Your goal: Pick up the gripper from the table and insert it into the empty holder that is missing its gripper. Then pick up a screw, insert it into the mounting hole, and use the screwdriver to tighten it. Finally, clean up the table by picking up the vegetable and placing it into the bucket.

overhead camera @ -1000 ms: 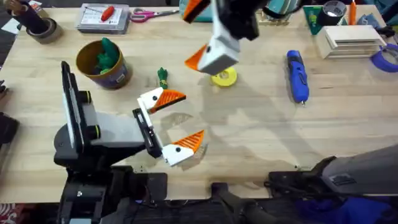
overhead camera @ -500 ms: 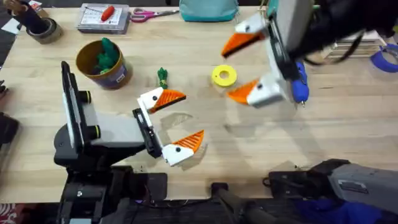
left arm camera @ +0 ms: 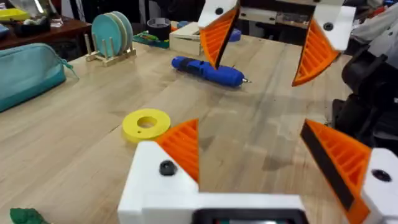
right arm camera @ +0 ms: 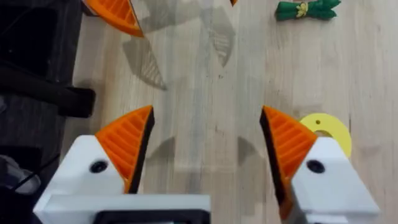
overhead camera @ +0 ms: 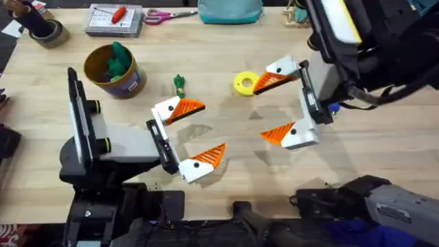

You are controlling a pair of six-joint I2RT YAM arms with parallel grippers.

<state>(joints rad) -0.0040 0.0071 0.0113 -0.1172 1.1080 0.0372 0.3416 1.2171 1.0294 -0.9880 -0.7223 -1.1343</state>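
Two pincers, left pincer (overhead camera: 184, 137) and right pincer (overhead camera: 282, 105), hover spread and empty above the surface (overhead camera: 226, 161); the vegetable (overhead camera: 179, 85) lies between the bucket (overhead camera: 112, 71) and a yellow ring (overhead camera: 245, 84).

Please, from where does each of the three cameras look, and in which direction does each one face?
Overhead: above the arm bases, facing down and forward over the wooden table; both arms show.
Left wrist: low on the left gripper, facing across the table to the fat blue cylindrical screwdriver.
Right wrist: on the right gripper, facing down.
All three views share the flat yellow ring.
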